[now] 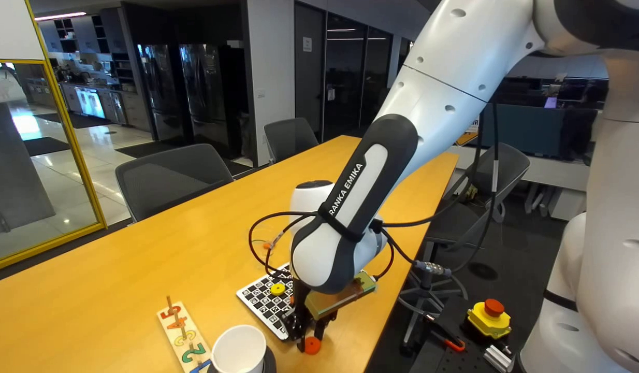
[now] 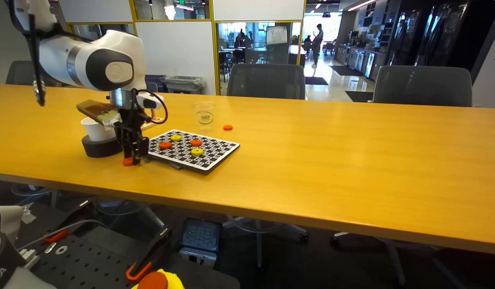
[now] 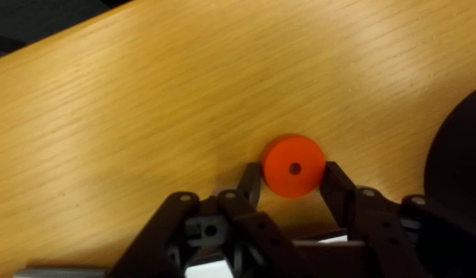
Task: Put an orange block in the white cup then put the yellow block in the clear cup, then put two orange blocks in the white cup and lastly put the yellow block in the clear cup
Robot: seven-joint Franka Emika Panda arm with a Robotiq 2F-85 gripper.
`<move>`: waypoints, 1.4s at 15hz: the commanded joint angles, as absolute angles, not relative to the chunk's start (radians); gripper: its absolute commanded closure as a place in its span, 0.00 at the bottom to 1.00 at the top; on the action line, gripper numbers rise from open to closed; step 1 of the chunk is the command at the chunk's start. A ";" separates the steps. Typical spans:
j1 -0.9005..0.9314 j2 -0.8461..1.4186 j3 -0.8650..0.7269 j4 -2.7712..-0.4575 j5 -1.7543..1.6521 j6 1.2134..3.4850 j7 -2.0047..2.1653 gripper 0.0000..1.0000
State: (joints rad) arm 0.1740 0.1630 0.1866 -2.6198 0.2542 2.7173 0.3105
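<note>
Gripper (image 3: 292,169) pinching orange block (image 3: 292,182) beside board (image 2: 216,151), fingers (image 3: 250,180) against both its sides, two yellow blocks (image 2: 197,152) and two orange blocks (image 2: 195,143) on board, white cup (image 2: 97,131) near board, clear cup (image 2: 205,117) and separate orange block (image 2: 228,127) beyond board in an exterior view

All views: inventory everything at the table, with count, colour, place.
orange blocks: four, orange; two on board, one near clear cup, one in claw
yellow blocks: two, yellow, on board
board: one, black-and-white, on table
white cup: one, white, in or on ring
ring: one, black, on table
clear cup: one, transparent, near board
number strip: one, pale wood, on table
table: one, yellow-brown, beneath these
chairs: several, dark grey, around table
arm: one, white and black, over table
claw: one, black, closed on orange block
</note>
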 commanded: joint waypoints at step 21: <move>0.264 -0.173 0.341 -2.549 -0.064 2.488 0.564 0.80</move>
State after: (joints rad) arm 0.2752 -0.1660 0.3238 -2.5847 -0.0323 2.4893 0.5614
